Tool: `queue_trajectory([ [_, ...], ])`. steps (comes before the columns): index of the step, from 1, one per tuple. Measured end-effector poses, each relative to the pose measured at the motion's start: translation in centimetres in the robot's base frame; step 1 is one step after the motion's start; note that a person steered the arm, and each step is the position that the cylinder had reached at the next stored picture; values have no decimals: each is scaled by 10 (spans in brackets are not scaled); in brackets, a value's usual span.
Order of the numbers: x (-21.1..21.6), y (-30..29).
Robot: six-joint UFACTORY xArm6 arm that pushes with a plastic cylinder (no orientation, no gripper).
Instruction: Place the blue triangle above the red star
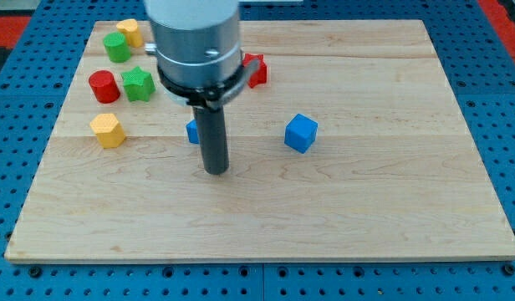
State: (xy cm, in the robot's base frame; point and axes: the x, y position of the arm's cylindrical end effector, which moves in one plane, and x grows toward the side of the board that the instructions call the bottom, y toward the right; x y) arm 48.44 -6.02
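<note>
Board (366, 217) is pale planked wood with visible grain and seams, sitting on a blue perforated pegboard surface (508, 125).

No gripper on this arm, so there are no jaws to read as wide or narrow. It ends in a smooth dark cylindrical rod under a brushed-metal cylindrical housing (196, 38) with a black collar. My tip (216, 170) is down on the wood, holding nothing, roughly at board centre.

Task blocks:
- blue triangle (191, 131): mostly hidden behind the rod, only a small blue sliver shows on the rod's left side. Shape can't be confirmed from here. It sits just above and left of my tip; I can't tell if the rod touches it.
- red star (257, 70): partly hidden behind the housing's right edge, toward the view's top. Red, angular edges visible. Well above the blue sliver, to its right.

Others, all matte solid-colour plastic-looking pieces:
- blue cube (300, 133): right of my tip, apart, sharp flat faces.
- yellow hexagonal block (108, 130): left side.
- red cylinder (104, 86), and green star (138, 84) just beside it.
- green cylinder (117, 47) and yellow block (129, 32) at top left, close together; the yellow one's shape is unclear.
</note>
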Motion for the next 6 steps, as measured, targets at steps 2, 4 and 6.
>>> queue_trajectory([
  [2, -74, 3],
  [4, -67, -11],
  [6, -122, -37],
])
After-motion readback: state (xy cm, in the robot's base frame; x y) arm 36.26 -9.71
